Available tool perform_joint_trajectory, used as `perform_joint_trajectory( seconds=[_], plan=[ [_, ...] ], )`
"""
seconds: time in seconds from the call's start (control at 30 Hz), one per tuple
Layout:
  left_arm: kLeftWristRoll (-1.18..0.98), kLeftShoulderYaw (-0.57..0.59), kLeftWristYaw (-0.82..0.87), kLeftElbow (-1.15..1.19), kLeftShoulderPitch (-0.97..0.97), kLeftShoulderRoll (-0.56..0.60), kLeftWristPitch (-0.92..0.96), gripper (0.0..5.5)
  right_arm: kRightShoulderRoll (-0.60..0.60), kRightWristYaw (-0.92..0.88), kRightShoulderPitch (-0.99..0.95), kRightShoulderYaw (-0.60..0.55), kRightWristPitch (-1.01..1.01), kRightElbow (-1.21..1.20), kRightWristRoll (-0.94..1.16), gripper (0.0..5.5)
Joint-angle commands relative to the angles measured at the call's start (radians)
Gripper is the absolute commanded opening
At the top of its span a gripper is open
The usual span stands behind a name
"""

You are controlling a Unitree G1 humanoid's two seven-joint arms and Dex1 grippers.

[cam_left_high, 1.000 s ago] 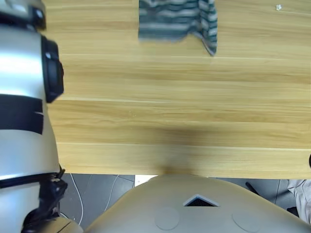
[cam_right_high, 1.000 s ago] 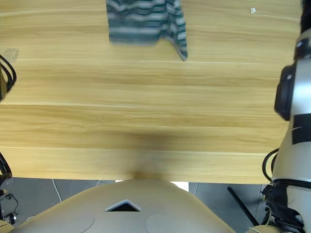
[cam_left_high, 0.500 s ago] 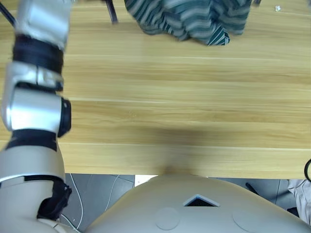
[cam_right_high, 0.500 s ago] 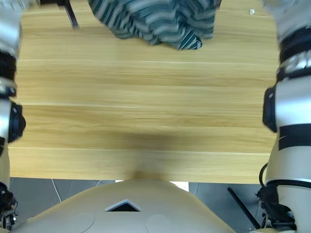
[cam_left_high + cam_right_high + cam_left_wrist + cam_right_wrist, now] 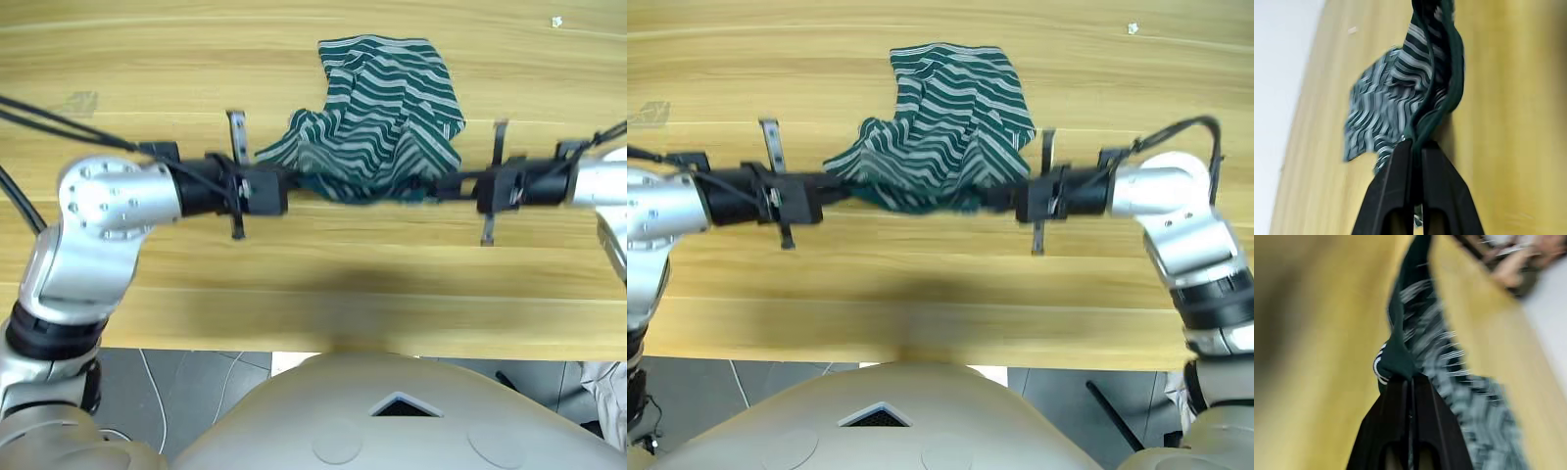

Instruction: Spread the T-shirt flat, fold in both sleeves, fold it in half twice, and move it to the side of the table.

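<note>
The T-shirt (image 5: 377, 117), green with white stripes, is a bunched heap and not yet flat. Its far part lies on the counter (image 5: 294, 264). Its near edge is gathered into a thick, twisted band that runs between our two grippers. The left gripper (image 5: 1415, 146) is clamped on the T-shirt's near-left end, with a thin fold of cloth pinched between its fingers. The right gripper (image 5: 1411, 378) is clamped on the near-right end in the same way. Both arms come in level from either side of the T-shirt, pointing at each other across it. The held edge is clear off the wood.

We judge the cloth light, soft and wholly limp. It will sag between the two holds, fold over itself wherever it is slack, and drag a little on the wood. It is not fragile, and a thin knit should not slip from a firm pinch. Our worry is the holds themselves: each takes only a thin pinch of the edge, so drawing the grippers apart may stretch the band without opening the body. Better holds, we think, would be the two hem corners or the two shoulders, well apart. A small white scrap (image 5: 556, 22) lies far beyond the T-shirt, to its right.
</note>
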Motion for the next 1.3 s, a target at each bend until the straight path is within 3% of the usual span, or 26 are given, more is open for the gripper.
perform_joint_trajectory(
  seconds=[0.03,0.17,0.27,0.3,0.57,0.7,0.77,0.97,1.13,1.3],
  plan=[
    [0.130,-0.084,-0.040,-0.102,0.144,0.110,-0.136,0.03,-0.092,0.069,0.145,0.039,0.076,-0.151,-0.066,0.02],
    [0.223,-0.172,-0.040,-0.106,0.272,0.134,-0.220,0.03,-0.105,0.111,0.218,0.045,0.125,-0.230,-0.062,0.02],
    [0.229,-0.177,-0.057,-0.095,0.334,0.161,-0.244,0.03,-0.077,0.112,0.228,0.030,0.145,-0.245,-0.060,0.02],
    [0.224,-0.166,-0.061,-0.095,0.339,0.166,-0.250,0.38,-0.066,0.106,0.224,0.023,0.148,-0.238,-0.065,0.28],
    [0.068,-0.121,-0.102,-0.125,0.360,0.157,-0.211,1.52,-0.113,0.208,0.261,-0.024,0.253,-0.283,0.056,1.58],
    [-0.053,-0.090,-0.139,-0.152,0.364,0.176,-0.159,2.19,-0.100,0.214,0.259,-0.071,0.294,-0.290,0.107,1.63],
    [-0.142,-0.060,-0.127,-0.140,0.314,0.131,-0.111,2.46,-0.053,0.172,0.209,-0.102,0.296,-0.221,0.085,1.63],
    [-0.239,0.024,0.092,0.112,-0.006,-0.141,0.038,2.46,0.103,-0.062,0.008,-0.159,0.165,0.149,-0.133,1.63],
    [-0.105,-0.033,0.210,0.322,-0.109,-0.243,-0.031,2.46,0.091,-0.261,-0.072,-0.094,-0.047,0.434,-0.482,1.63],
    [-0.017,-0.100,0.230,0.464,-0.149,-0.293,-0.100,2.48,0.090,-0.261,-0.061,-0.081,-0.111,0.510,-0.543,1.82]
  ],
)
